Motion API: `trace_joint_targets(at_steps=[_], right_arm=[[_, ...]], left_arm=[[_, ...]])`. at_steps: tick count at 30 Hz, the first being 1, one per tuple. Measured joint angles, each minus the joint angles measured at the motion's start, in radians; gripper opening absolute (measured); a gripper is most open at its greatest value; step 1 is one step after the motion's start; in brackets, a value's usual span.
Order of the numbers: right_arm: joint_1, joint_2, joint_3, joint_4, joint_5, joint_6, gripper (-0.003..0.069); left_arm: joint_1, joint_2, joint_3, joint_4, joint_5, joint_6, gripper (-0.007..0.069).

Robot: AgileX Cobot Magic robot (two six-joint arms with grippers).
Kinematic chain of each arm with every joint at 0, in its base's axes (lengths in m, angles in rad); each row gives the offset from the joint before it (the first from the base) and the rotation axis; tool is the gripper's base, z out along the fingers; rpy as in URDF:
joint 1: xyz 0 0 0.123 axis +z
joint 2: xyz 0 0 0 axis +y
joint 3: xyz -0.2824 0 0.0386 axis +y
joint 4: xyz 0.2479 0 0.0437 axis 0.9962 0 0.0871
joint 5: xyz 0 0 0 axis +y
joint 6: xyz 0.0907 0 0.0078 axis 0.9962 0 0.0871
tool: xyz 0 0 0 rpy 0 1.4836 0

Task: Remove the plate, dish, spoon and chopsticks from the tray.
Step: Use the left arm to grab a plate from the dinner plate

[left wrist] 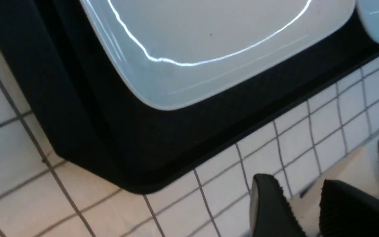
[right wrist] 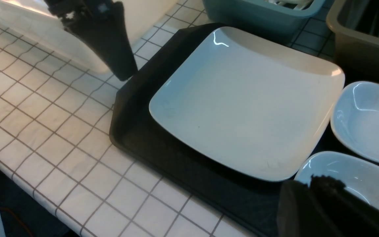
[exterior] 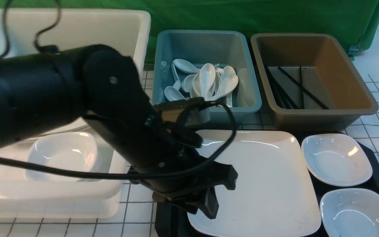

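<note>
The large white plate lies on the black tray, with two small white dishes to its right. My left gripper hovers at the plate's left edge. In the left wrist view it is open and empty, near the tray's corner and the plate. My right gripper is partly open and empty by the near dish, beside the plate. It does not show in the front view. No spoon or chopsticks show on the tray.
A teal tub behind the tray holds several white spoons. A brown tub to its right holds black chopsticks. A big white tub at the left holds small white dishes. The left arm hides the tray's left part.
</note>
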Motion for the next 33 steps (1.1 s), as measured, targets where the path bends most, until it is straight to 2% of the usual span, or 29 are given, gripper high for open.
trace_joint_targets(at_steps=[5,8,19,33], right_arm=[[0.0,0.0,0.0,0.0,0.0,0.0,0.0114],[0.0,0.0,0.0,0.0,0.0,0.0,0.0115],[0.0,0.0,0.0,0.0,0.0,0.0,0.0132],[0.0,0.0,0.0,0.0,0.0,-0.002,0.0143]], left_arm=[[-0.021,0.1,-0.069,0.163,-0.012,-0.092,0.0358],[-0.021,0.152,-0.074,0.208,-0.025,-0.104,0.0376],[-0.021,0.307,-0.076,0.189,-0.081,-0.107,0.0379],[-0.021,0.361,-0.078,0.195,-0.091,-0.13,0.0383]])
